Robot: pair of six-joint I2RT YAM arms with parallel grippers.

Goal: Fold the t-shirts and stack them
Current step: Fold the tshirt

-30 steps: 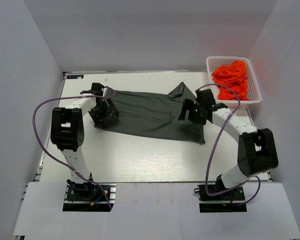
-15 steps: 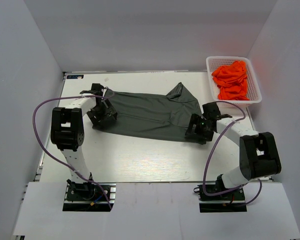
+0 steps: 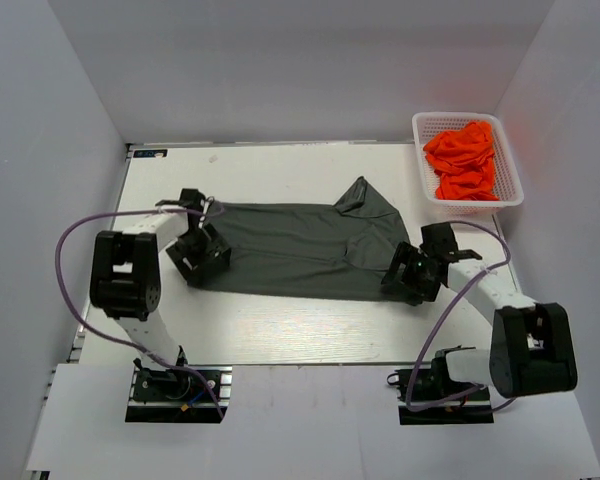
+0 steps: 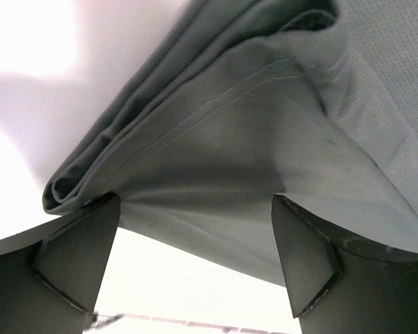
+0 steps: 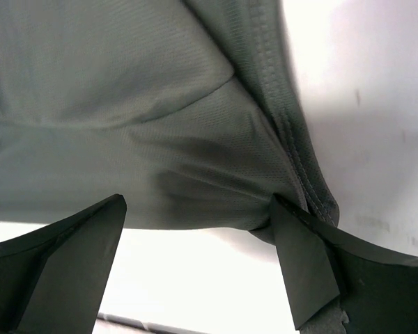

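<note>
Since the earlier frame both arms have drawn back toward their bases, and the dark grey t-shirt has slid nearer the front of the table, its near edge now straighter. You see the left gripper at the shirt's left end and the right gripper at its near right corner, both spread wide, with cloth in the gap but unclamped. The shirt appears folded once lengthwise. Cross-folds remain, and the orange t-shirts lie heaped in the basket.
</note>
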